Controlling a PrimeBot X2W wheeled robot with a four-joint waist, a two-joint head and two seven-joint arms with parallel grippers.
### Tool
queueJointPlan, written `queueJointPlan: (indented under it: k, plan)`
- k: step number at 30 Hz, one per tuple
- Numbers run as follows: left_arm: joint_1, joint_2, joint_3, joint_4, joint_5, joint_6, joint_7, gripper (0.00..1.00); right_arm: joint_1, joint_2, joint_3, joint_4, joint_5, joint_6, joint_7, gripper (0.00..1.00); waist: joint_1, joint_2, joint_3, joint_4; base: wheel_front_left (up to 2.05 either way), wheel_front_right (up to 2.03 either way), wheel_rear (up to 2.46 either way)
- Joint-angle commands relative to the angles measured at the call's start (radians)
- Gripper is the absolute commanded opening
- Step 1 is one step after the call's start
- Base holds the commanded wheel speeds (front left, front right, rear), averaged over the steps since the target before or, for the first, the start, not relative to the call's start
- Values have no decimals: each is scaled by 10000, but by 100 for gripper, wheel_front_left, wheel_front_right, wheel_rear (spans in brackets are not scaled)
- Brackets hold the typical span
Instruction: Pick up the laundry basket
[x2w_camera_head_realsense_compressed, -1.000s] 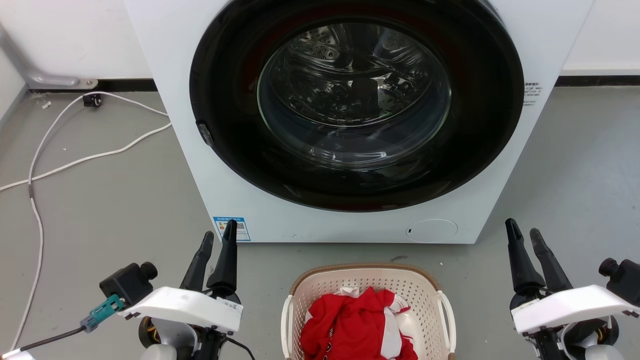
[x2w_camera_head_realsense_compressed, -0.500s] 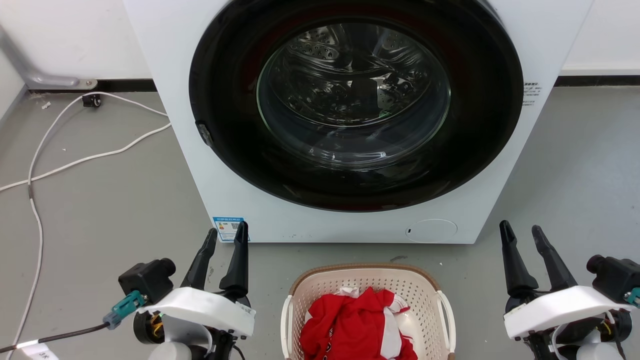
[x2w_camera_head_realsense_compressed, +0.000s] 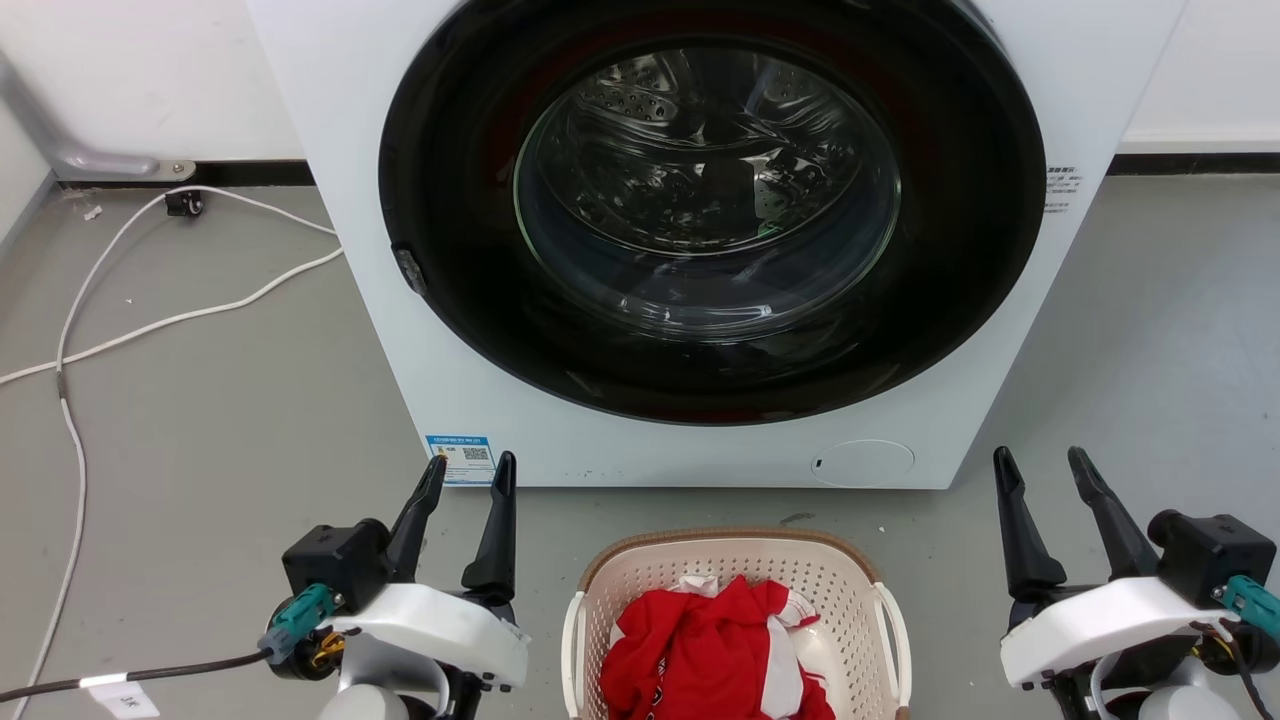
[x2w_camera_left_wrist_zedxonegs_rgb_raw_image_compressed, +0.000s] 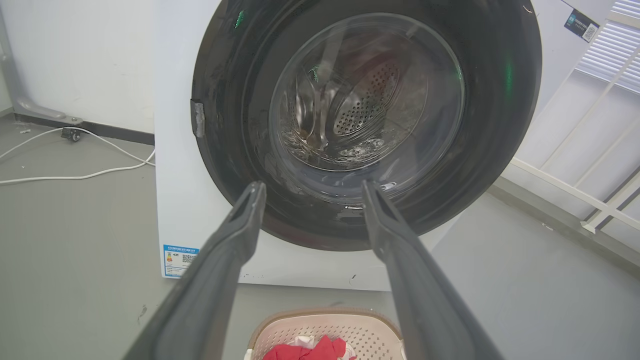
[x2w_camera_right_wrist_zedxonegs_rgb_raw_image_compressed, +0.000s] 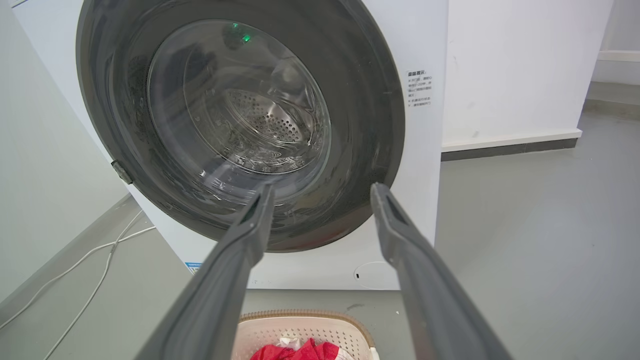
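The laundry basket (x2w_camera_head_realsense_compressed: 860, 590) is cream perforated plastic with a brown rim and white loop handles. It stands on the floor at the bottom middle of the head view, holding red and white cloth (x2w_camera_head_realsense_compressed: 710, 650). My left gripper (x2w_camera_head_realsense_compressed: 470, 466) is open, left of the basket and apart from it. My right gripper (x2w_camera_head_realsense_compressed: 1040, 458) is open, right of the basket and also apart. The left wrist view has the basket (x2w_camera_left_wrist_zedxonegs_rgb_raw_image_compressed: 360, 332) at its bottom edge below the open gripper (x2w_camera_left_wrist_zedxonegs_rgb_raw_image_compressed: 310, 187). In the right wrist view the basket (x2w_camera_right_wrist_zedxonegs_rgb_raw_image_compressed: 280, 327) sits below the open gripper (x2w_camera_right_wrist_zedxonegs_rgb_raw_image_compressed: 322, 189).
A white washing machine (x2w_camera_head_realsense_compressed: 340, 200) with a dark round door stands shut just behind the basket. White cables (x2w_camera_head_realsense_compressed: 150, 325) trail over the grey floor at the left. A white wall with a dark skirting runs behind.
Both grippers have stayed open. The left arm has shifted right toward the basket, and the right arm has turned in place. The basket has not moved.
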Motion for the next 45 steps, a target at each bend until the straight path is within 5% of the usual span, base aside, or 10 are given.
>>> queueJointPlan:
  k: [1, 23, 45]
  plan:
    - [-211, 62, -61, -14, 321, 55, -115, 100, -96, -5, -2, -121, -357, 0, -97, 100, 0, 0, -3, -4, 0, 0, 0]
    - [-150, -1, -301, 296, 2239, 216, -650, 100, 371, 291, -192, -392, -2345, -1, -415, 100, 0, 0, -47, 27, 0, 0, 0]
    - [-43, -197, -237, 371, 3523, 138, -1052, 100, 683, 343, -310, -703, -2805, -1, -618, 100, 0, 0, -34, 36, 0, 0, 0]
